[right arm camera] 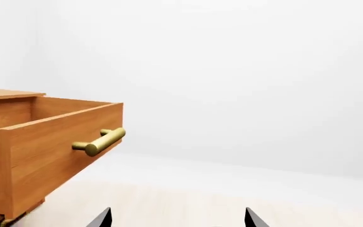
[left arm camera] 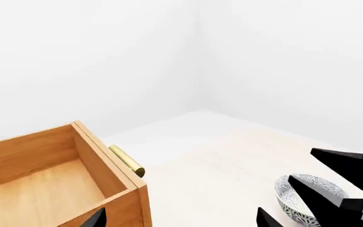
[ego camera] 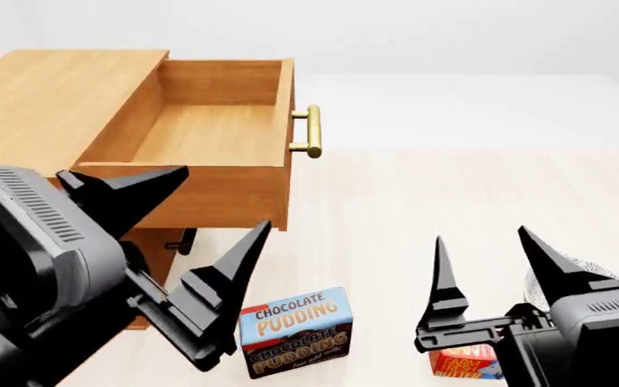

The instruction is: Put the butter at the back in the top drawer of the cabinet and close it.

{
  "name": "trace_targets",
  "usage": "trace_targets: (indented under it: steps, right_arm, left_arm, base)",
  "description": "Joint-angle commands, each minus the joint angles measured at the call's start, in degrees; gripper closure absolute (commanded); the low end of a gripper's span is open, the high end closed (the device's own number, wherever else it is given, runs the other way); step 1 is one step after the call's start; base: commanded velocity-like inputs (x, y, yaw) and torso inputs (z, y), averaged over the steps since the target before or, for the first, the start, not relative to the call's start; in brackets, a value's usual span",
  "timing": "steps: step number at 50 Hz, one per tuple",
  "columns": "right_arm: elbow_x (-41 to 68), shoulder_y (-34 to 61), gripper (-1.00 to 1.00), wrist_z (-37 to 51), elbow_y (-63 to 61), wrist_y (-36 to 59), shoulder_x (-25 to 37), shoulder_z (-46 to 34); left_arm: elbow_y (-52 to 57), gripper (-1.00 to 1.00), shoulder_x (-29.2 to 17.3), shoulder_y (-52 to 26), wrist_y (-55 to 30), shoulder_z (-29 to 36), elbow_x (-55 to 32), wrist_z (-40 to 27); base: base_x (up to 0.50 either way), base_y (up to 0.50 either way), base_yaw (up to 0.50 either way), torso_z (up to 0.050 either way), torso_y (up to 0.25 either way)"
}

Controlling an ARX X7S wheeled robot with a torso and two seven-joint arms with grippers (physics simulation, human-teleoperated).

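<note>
The butter, a small red-orange box, lies on the floor at the front right, partly hidden behind my right gripper. That gripper is open, empty, and hangs above the box. The cabinet stands at the left with its top drawer pulled fully out and empty; the drawer's brass handle faces right. My left gripper is open and empty in front of the drawer's side. The left wrist view shows the drawer's bare wood interior beside my open left gripper. The right wrist view shows the drawer front beyond my open right gripper.
A chocolate pudding box stands on the floor between my two grippers. A patterned bowl sits on the floor by the right arm, and its rim peeks out behind the right gripper. White walls close off the pale floor beyond.
</note>
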Motion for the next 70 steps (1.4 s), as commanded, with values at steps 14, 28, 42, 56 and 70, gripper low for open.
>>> trace_targets:
  steps: [14, 28, 42, 56, 70]
  right_arm:
    - [48.67, 37.34, -1.00, 5.40, 3.43, 37.32, 25.93, 1.10]
    - [58.22, 71.75, -1.00, -12.69, 17.87, 60.96, 25.33, -16.21]
    - [35.25, 96.87, -1.00, -41.07, 23.38, 62.54, 25.44, -49.61]
    - [17.73, 115.40, -1.00, -67.56, 22.84, 58.54, 22.05, -80.35]
    - [13.37, 119.43, -1.00, -73.57, 24.88, 57.52, 18.12, -89.72]
  left_arm:
    - [0.62, -1.00, -6.55, 14.92, 12.27, 6.39, 17.48, 13.62]
    - [-1.42, -1.00, -6.87, 15.34, 13.26, 6.46, 15.71, 16.33]
    - [-4.85, -1.00, -5.20, 14.71, 10.84, 6.39, 13.49, 19.58]
    - [-5.84, -1.00, -4.59, 14.80, 10.05, 6.45, 12.21, 20.44]
    - [-6.57, -1.00, -4.09, 16.16, 11.68, 6.89, 13.07, 21.28]
  base:
    - [0.00, 0.00, 0.00, 0.000, 0.000]
    - [0.00, 0.00, 0.00, 0.000, 0.000]
    - [0.00, 0.00, 0.00, 0.000, 0.000]
    - [0.00, 0.00, 0.00, 0.000, 0.000]
    - [0.00, 0.00, 0.00, 0.000, 0.000]
